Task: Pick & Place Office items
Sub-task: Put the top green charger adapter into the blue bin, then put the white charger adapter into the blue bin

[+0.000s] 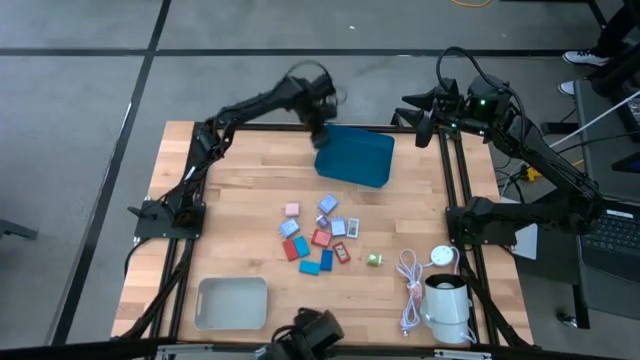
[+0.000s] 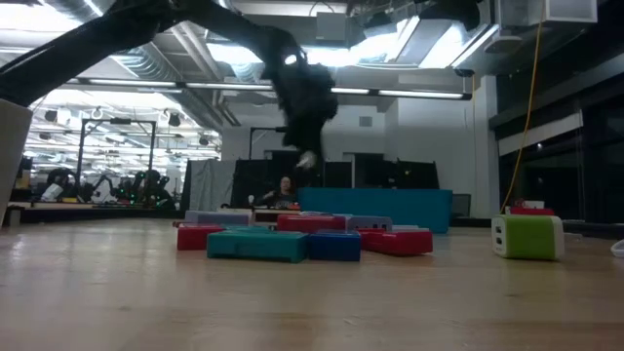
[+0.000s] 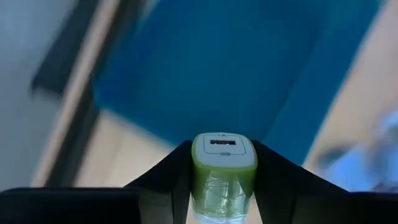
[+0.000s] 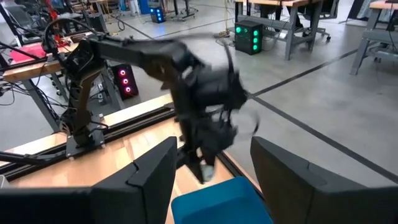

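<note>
The left claw (image 3: 222, 186) grips a small green charger block (image 3: 222, 163) by its two flat sides, up above the far blue bin (image 1: 355, 157). It looks light, hard and smooth, so it could slip. About a dozen flat office pieces (image 1: 318, 238) lie mid-worktop, with one more green block (image 1: 374, 260) right of them. The right claw (image 4: 211, 180) waits open, far right.
</note>
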Controlling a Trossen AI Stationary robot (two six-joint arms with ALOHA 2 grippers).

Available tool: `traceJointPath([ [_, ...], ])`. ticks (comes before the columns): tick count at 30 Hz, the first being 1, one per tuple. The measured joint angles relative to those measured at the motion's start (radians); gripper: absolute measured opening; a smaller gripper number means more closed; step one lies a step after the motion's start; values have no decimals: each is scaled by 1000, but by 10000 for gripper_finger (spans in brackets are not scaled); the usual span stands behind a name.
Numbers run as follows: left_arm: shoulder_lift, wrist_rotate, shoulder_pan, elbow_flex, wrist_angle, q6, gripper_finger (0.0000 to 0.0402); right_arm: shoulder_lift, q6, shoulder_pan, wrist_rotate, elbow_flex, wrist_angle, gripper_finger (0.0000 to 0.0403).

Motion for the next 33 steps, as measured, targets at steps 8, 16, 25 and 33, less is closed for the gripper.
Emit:
traceJointPath([
  [8, 41, 137, -36, 40, 264, -126, 128, 0, 2, 0, 0, 0, 38, 210],
  [16, 153, 73, -116, 37, 244, -173, 170, 0, 17, 0, 0, 0, 37, 210],
  [25, 83, -14, -136, 37, 228, -153, 297, 0, 24, 1, -27, 0, 34, 210],
  [33, -120, -335, -205, 41, -120, -51, 291, 0, -12, 0, -36, 0, 34, 210],
])
